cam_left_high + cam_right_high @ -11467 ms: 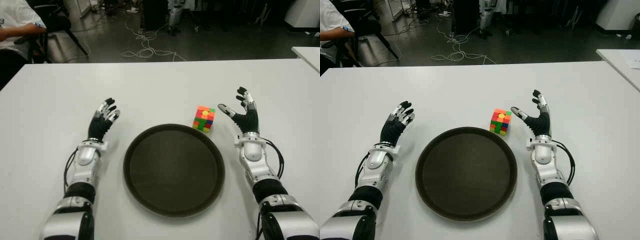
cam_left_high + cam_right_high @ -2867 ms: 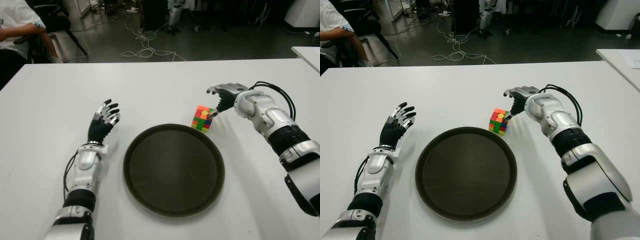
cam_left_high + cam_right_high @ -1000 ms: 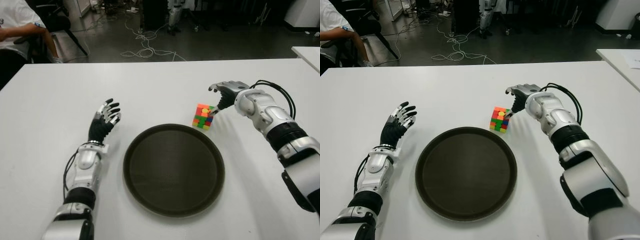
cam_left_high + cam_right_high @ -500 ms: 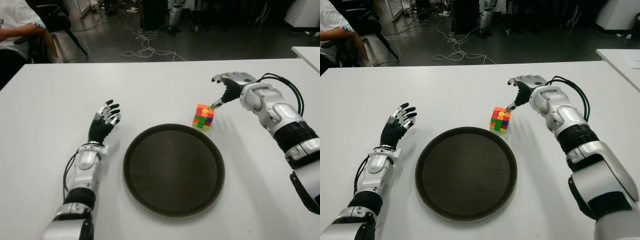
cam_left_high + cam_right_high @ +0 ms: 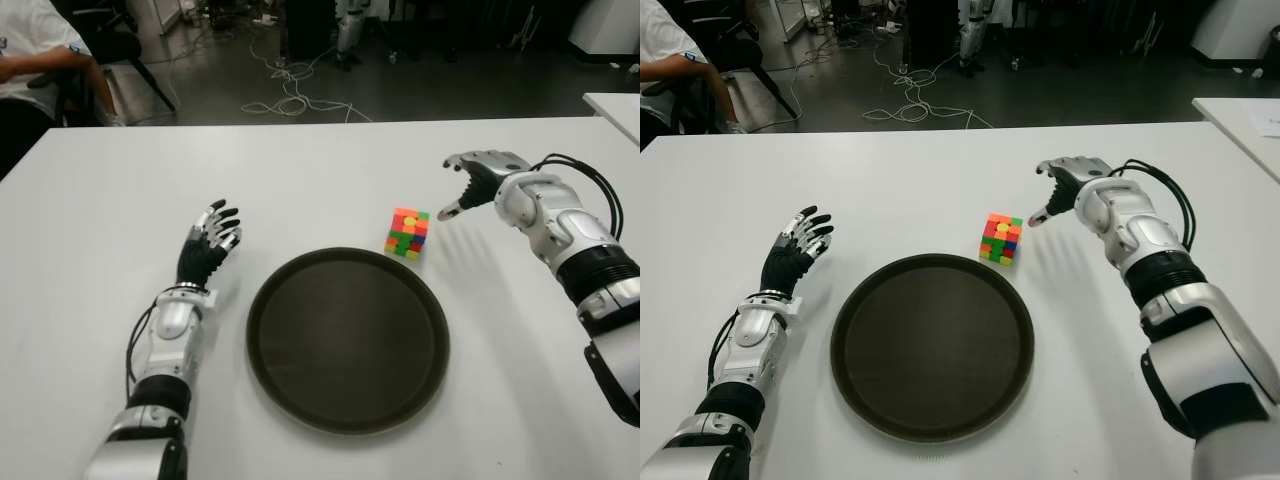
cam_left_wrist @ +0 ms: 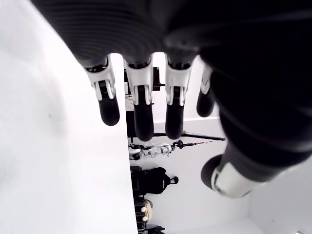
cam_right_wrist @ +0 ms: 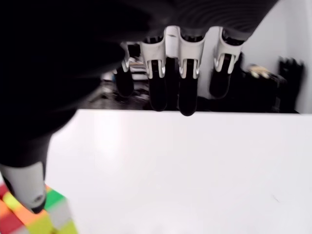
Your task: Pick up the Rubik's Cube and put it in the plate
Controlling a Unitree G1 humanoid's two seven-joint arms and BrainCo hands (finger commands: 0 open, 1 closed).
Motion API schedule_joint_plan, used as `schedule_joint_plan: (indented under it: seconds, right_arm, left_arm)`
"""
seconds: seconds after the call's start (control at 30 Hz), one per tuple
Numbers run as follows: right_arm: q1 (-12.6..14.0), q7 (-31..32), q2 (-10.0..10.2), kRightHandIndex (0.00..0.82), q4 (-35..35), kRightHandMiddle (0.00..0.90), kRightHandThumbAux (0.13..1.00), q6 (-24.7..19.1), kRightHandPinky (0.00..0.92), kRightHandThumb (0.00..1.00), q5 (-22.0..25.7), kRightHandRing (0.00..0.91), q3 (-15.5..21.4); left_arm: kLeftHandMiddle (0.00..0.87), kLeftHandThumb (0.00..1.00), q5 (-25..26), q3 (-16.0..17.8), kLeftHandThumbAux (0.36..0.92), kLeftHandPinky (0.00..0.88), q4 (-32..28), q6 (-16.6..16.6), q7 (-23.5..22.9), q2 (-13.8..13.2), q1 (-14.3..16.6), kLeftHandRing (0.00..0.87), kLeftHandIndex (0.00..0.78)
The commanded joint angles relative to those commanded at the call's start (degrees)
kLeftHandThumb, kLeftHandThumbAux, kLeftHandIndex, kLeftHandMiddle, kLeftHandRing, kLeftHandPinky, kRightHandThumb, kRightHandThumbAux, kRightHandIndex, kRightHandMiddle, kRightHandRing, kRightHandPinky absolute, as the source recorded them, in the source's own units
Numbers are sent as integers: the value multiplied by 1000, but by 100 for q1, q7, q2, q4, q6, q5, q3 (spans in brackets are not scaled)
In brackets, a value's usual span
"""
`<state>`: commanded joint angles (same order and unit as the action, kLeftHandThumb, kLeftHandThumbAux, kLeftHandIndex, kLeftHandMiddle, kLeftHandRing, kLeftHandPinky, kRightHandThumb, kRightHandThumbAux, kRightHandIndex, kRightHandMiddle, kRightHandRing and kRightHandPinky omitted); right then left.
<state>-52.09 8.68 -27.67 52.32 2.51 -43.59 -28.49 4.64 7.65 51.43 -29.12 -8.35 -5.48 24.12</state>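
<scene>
The right hand (image 5: 478, 178) has pulled back from the multicoloured Rubik's Cube (image 5: 407, 233) — fingers spread, holding nothing — so the grasp failed; cube sits unmoved at the round dark plate's (image 5: 300, 400) one o'clock. Left hand (image 5: 205, 245) idle, released, at nine.

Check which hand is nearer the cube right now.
Right. The right hand hovers open just beyond the cube on its right side, not gripping it. The left hand is across the plate, far left of the cube.

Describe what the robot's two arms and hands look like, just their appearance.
Both arms have silver-grey shells with black joint sections. The left hand and right hand have black palms and silver-and-black segmented fingers with dark rounded tips. Black cables loop beside each forearm.
</scene>
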Motion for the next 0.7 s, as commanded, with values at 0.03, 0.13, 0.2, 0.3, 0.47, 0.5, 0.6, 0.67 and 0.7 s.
schedule_joint_plan:
  seconds: [0.03, 0.13, 0.2, 0.3, 0.47, 0.5, 0.6, 0.67, 0.7]
  right_arm:
    - [-6, -3, 0, 183, 20, 229, 598, 16, 198, 0, 6, 216, 2]
    - [-34, 24, 4, 182, 91, 229, 598, 61, 203, 0, 27, 219, 3]
    - [-55, 51, 9, 181, 130, 228, 597, 76, 206, 0, 36, 219, 0]
    - [-86, 52, 29, 182, 209, 228, 595, 92, 206, 0, 37, 219, -7]
    - [-144, 0, 106, 184, 395, 225, 582, 123, 191, 0, 14, 212, -49]
    - [-150, -10, 118, 184, 416, 224, 579, 127, 190, 0, 10, 211, -55]
    - [-161, -47, 156, 182, 474, 220, 575, 130, 188, 0, 0, 208, -76]
    - [-170, -66, 178, 180, 508, 219, 573, 136, 187, 0, -1, 207, -87]
    - [-164, -71, 226, 180, 498, 218, 572, 118, 186, 0, -6, 207, -102]
  left_arm:
    - [207, 108, -12, -4, 699, 164, -3, -4, 11, -2, -3, 182, 123]
    - [210, 100, -44, -12, 691, 165, -7, 3, 43, -10, -1, 184, 127]
    - [210, 96, -52, -13, 693, 156, -10, 14, 51, -15, 6, 180, 128]
    - [210, 93, -43, -3, 698, 153, 19, 20, 31, -22, 25, 178, 129]
    - [212, 112, 8, 38, 705, 173, 110, -21, -8, -11, 60, 186, 130]
    - [214, 115, 17, 46, 705, 181, 126, -29, -13, -8, 65, 189, 130]
    - [217, 112, 34, 62, 700, 193, 169, -53, -21, -6, 80, 194, 130]
    - [216, 108, 58, 73, 696, 193, 189, -69, -42, -2, 90, 194, 131]
    - [215, 107, 61, 75, 695, 192, 206, -88, -51, -4, 94, 194, 132]
